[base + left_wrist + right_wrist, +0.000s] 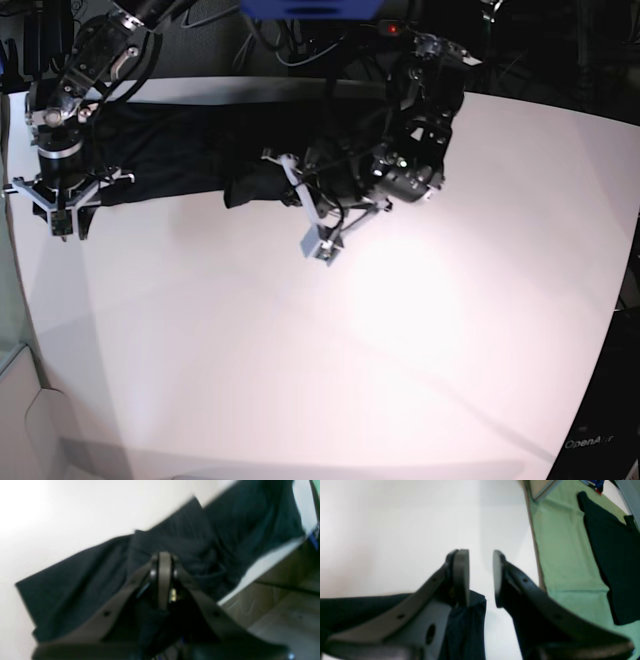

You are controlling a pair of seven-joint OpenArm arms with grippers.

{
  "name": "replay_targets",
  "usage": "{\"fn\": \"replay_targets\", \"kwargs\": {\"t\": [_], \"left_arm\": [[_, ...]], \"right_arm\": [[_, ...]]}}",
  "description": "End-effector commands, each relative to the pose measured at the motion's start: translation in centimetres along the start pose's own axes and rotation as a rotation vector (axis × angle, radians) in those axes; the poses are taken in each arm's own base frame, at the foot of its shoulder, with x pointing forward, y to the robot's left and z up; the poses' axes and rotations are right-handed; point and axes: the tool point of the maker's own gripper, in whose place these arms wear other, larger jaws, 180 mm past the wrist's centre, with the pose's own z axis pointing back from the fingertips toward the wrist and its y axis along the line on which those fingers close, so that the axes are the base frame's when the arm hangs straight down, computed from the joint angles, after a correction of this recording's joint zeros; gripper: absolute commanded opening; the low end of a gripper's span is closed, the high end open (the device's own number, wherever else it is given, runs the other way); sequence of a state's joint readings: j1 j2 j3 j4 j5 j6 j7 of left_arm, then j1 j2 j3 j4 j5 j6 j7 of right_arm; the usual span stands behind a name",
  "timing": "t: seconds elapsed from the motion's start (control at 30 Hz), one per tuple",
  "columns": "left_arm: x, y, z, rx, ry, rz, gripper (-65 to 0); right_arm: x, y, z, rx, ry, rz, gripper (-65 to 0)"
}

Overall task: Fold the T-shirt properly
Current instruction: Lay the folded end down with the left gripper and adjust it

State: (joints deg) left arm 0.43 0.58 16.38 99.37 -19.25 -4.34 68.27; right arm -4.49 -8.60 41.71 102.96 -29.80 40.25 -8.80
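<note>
The black T-shirt (180, 150) lies stretched along the far edge of the white table (400, 350). In the left wrist view its fabric (75, 580) is wrinkled and bunched beneath my left gripper (163, 557), whose fingers are pressed together on nothing. From the base view, that gripper (265, 180) sits at the shirt's near edge, mid-table. My right gripper (60, 215) hangs over the shirt's left end. Its pads (461, 572) stand apart with nothing between them, and the shirt's edge (467, 630) lies just below and behind them.
The table's edge (262, 562) runs close beside the shirt, with floor (287, 620) beyond it. In the right wrist view a green mat (565, 555) lies off the table with a dark cloth (615, 567) on it. Cables and dark gear stand behind the table (300, 40).
</note>
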Motion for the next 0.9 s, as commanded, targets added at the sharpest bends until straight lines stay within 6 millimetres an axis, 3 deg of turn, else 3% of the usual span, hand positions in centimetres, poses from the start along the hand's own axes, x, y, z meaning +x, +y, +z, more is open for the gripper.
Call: {"fn": "replay_targets", "kwargs": {"t": [0.0, 0.23, 0.37, 0.63, 0.77, 0.87], "left_arm": [[1.2, -0.1, 0.4, -0.005, -0.040, 0.004, -65.0], [1.0, 1.2, 0.6, 0.050, -0.033, 0.036, -65.0], [0.5, 3.0, 1.0, 0.104, -0.021, 0.049, -65.0], [1.7, 6.3, 3.1, 0.175, -0.080, 0.106, -65.0], [0.9, 6.4, 2.6, 0.173, -0.053, 0.113, -65.0], [-0.2, 5.2, 1.3, 0.146, -0.002, 0.086, -65.0]], "right_arm": [[1.5, -0.6, 0.0, -0.015, -0.053, 0.003, -47.2], [1.5, -0.5, 0.0, -0.015, -0.054, 0.002, -47.2], [1.5, -0.5, 0.0, -0.015, -0.054, 0.002, -47.2], [1.5, -0.5, 0.0, -0.014, -0.055, 0.001, -47.2], [1.5, -0.5, 0.0, -0.014, -0.055, 0.001, -47.2], [1.5, -0.5, 0.0, -0.014, -0.055, 0.001, -47.2]]}}
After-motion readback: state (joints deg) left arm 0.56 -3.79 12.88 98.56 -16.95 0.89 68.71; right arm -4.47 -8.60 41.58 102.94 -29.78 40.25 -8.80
